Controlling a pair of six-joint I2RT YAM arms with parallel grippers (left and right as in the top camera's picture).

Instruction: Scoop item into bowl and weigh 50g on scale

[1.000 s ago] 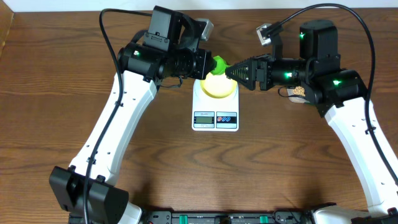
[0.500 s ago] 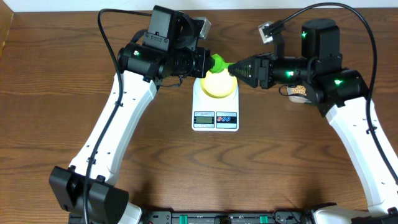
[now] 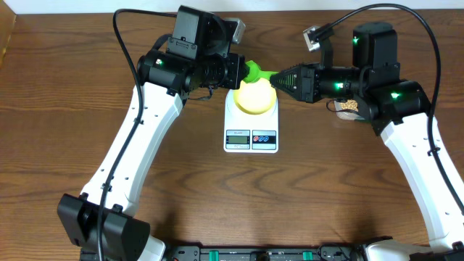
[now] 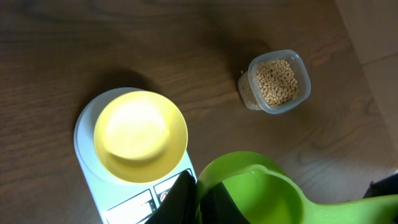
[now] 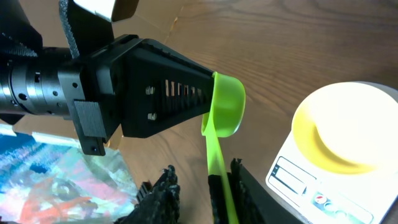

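Observation:
My left gripper [image 3: 243,72] is shut on the rim of a green scoop [image 3: 254,72], holding it just above the back edge of the scale [image 3: 251,138]. The pale yellow bowl [image 3: 255,98] sits on the scale and looks empty [image 4: 140,134]. The scoop's handle [image 5: 219,180] runs between the fingers of my right gripper [image 5: 200,173]. It lies against one finger [image 5: 239,186], and a gap is left to the other. The beans [image 4: 277,82] fill a clear tub [image 3: 348,106], half hidden behind my right arm in the overhead view.
A crinkled, colourful plastic packet [image 5: 56,180] lies at the lower left of the right wrist view. The scale's display and buttons [image 3: 251,137] face the table's front. Both arms meet over the back middle of the wooden table [image 3: 87,87].
My right gripper has slid slightly right along the scoop's handle and its jaws are still open around it. The left gripper has kept its grip and barely moved.

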